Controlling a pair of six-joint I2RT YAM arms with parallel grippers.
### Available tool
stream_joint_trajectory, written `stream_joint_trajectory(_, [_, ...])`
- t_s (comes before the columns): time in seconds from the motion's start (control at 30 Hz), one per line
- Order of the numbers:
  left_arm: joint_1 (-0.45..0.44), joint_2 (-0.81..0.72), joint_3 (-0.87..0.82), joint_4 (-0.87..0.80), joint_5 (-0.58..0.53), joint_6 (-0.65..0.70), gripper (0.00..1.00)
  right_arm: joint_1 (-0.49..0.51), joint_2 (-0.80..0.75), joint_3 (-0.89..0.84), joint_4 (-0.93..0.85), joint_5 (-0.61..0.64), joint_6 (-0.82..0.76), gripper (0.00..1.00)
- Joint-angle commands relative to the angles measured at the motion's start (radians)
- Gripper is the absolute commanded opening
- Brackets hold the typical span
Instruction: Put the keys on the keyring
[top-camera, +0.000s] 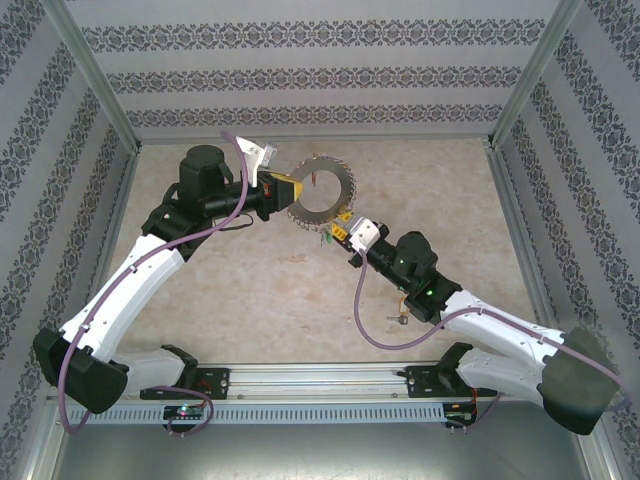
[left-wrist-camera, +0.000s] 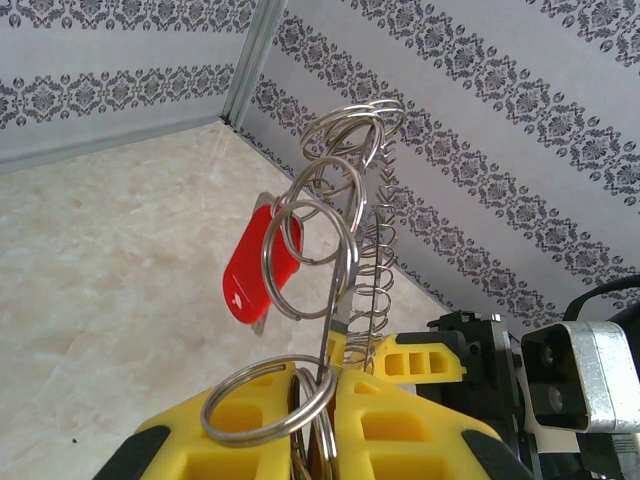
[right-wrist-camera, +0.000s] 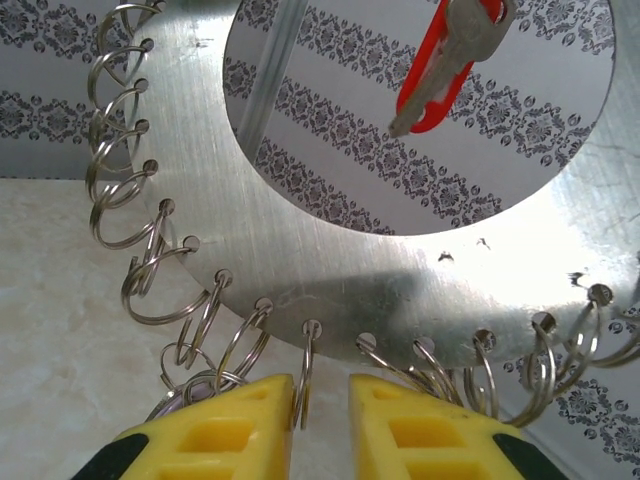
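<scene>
The keyring (top-camera: 322, 190) is a large grey metal hoop fringed with small silvery links, held upright above the table. My left gripper (top-camera: 288, 192) is shut on its left rim, and the left wrist view shows the hoop (left-wrist-camera: 341, 305) edge-on, pinched between the yellow fingers (left-wrist-camera: 322, 400). A red-headed key (left-wrist-camera: 255, 265) hangs from a link on the rim and shows through the hoop's hole (right-wrist-camera: 450, 60). My right gripper (top-camera: 338, 232) is at the hoop's lower edge (right-wrist-camera: 330, 270). Its jaws (right-wrist-camera: 320, 400) stand a little apart around one hanging link (right-wrist-camera: 308, 375), which touches the left finger.
A small key-like item (top-camera: 402, 316) lies on the beige table beside the right arm. Patterned walls enclose the table on three sides. A metal rail (top-camera: 320, 385) runs along the near edge.
</scene>
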Motion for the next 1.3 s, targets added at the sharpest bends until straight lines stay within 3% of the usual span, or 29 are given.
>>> stream_joint_trajectory(0.0, [0.01, -0.01, 0.033, 0.022, 0.009, -0.023, 0.0, 0.006, 0.002, 0.035, 0.045, 0.006, 0.013, 0.22])
stream_joint_trajectory(0.6, [0.01, -0.008, 0.021, 0.054, 0.003, -0.048, 0.0, 0.004, 0.015, 0.038, 0.042, 0.016, 0.016, 0.16])
stream_joint_trajectory(0.73, [0.01, -0.007, 0.012, 0.069, 0.008, -0.059, 0.0, 0.004, 0.016, 0.038, 0.04, 0.014, 0.019, 0.13])
stream_joint_trajectory(0.8, [0.01, -0.011, 0.009, 0.072, 0.006, -0.064, 0.0, 0.005, 0.012, 0.036, 0.037, 0.012, 0.017, 0.04])
stream_joint_trajectory(0.9, [0.01, -0.019, -0.003, 0.081, -0.014, -0.078, 0.0, 0.004, 0.01, 0.032, 0.034, 0.014, 0.014, 0.0])
stream_joint_trajectory(1.07, [0.011, -0.024, -0.047, 0.123, -0.069, -0.145, 0.0, 0.001, -0.011, 0.035, -0.011, 0.008, 0.007, 0.0])
stream_joint_trajectory(1.27, [0.009, -0.044, -0.211, 0.279, -0.123, -0.291, 0.09, -0.037, -0.005, 0.066, -0.21, -0.053, 0.018, 0.0])
